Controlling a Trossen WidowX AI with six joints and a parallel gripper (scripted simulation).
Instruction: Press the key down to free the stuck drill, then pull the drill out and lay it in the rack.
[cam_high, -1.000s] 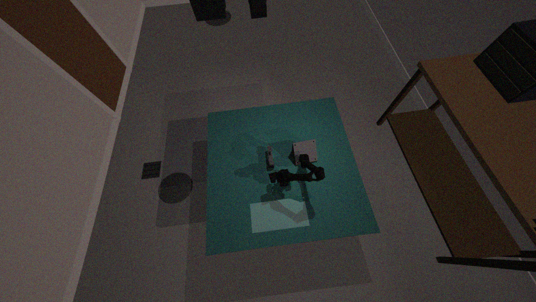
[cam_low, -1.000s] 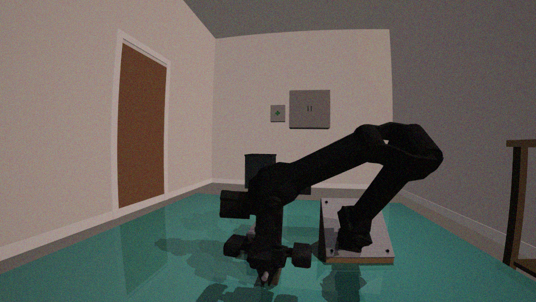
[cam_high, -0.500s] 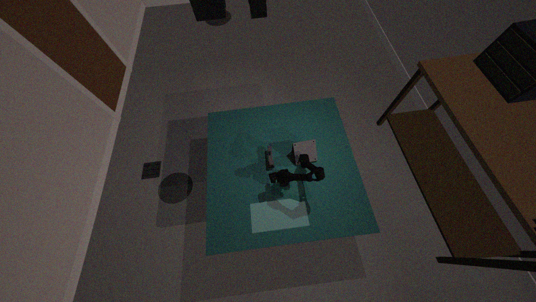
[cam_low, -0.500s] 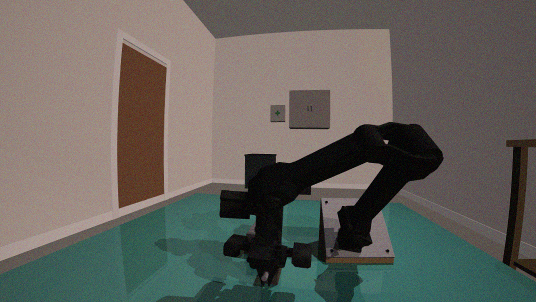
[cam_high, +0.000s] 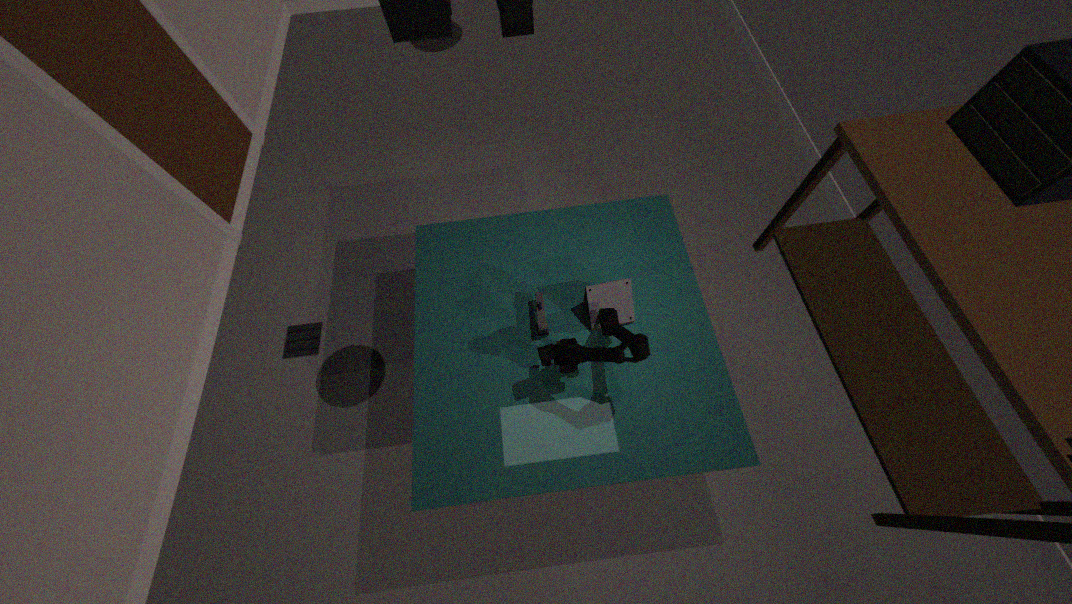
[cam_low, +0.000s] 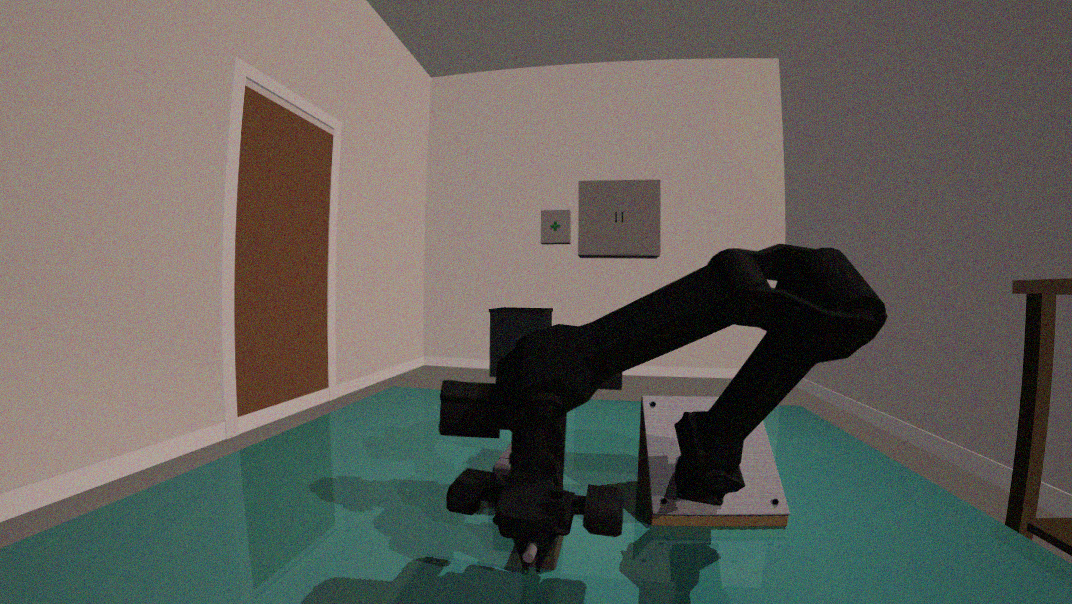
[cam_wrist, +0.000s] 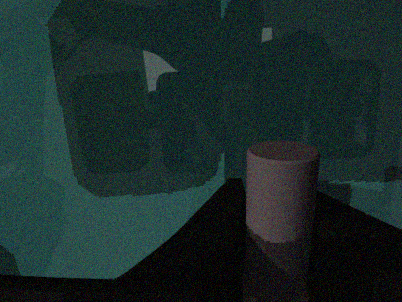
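Note:
My gripper (cam_low: 530, 564) (cam_wrist: 256, 191) is shut on a pinkish-grey cylinder (cam_low: 529, 552) (cam_wrist: 282, 200), seemingly the drill. One rounded end stands out from the dark fingertips, pointing towards the exterior view; the rest of it is hidden. A narrow grey and dark block (cam_high: 539, 317) (cam_low: 553, 553) lies on the mat under and behind the gripper, mostly covered by the hand in the exterior view. Whether the cylinder touches the block cannot be told. The key is not distinguishable, and I cannot tell the drill's holder from the rack.
The arm stands on a light square base plate (cam_high: 611, 291) (cam_low: 763, 504) right of the narrow block. All this is on a teal mat (cam_high: 465, 480) with a pale patch (cam_high: 558, 442) near its front. A wooden table (cam_high: 911, 153) stands beyond the mat to the right.

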